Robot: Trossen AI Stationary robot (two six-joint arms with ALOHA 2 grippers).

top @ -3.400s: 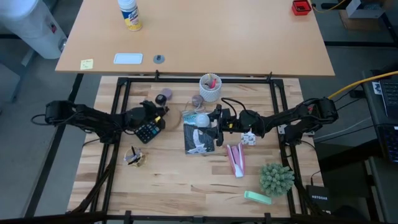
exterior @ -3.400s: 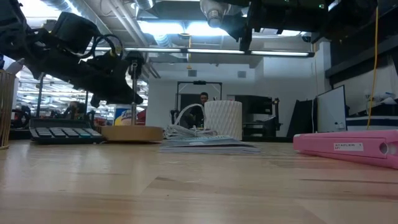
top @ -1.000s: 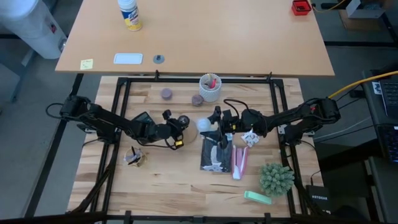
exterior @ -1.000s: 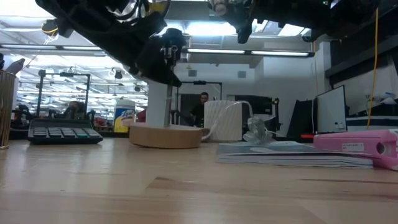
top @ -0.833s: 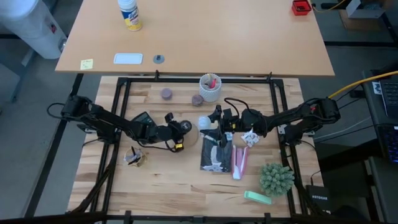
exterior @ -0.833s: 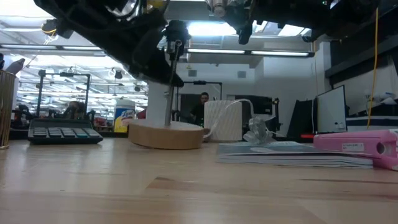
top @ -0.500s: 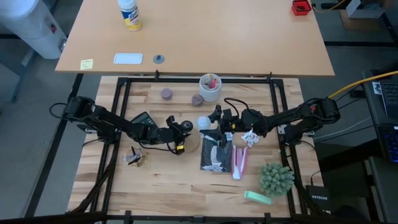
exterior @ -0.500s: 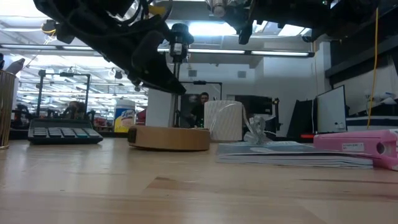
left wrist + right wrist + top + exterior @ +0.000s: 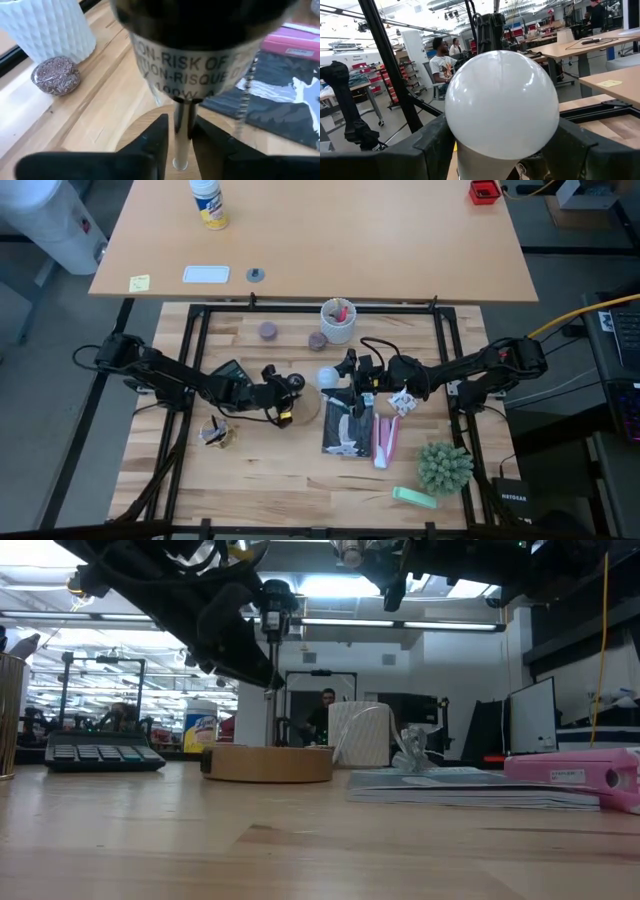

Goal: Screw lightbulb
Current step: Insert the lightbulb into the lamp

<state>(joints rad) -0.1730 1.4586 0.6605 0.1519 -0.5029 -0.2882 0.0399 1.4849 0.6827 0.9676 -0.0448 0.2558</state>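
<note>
The lightbulb, white and frosted, is held above the table by my right gripper. It fills the right wrist view. The stand is a round wooden disc with a thin silvery post and a black socket on top. Its disc lies flat on the table. My left gripper is opening around the post. The bulb hangs to the right of the socket, apart from it. My left gripper has the stand's silvery post between its two fingers, just below the black socket. It comes from the table's left, slanting down, fingers across the post. The stand is upright with its disc on the table. My right gripper pinches the lightbulb's narrower lower part between its two fingers, coming level from the table's right. The round glass end stands up above the fingers. The bulb is upright and lifted clear of the table; its screw base is hidden.
A white ribbed cup and two round stones stand at the far side. A calculator lies at the left, and a dark booklet and pink stapler right of the stand. A green plant sits near right.
My left gripper has moved the stand a little toward the table's right edge and toward the near side; the disc has slid slightly along the table. My right gripper has kept the bulb almost still above the table.
</note>
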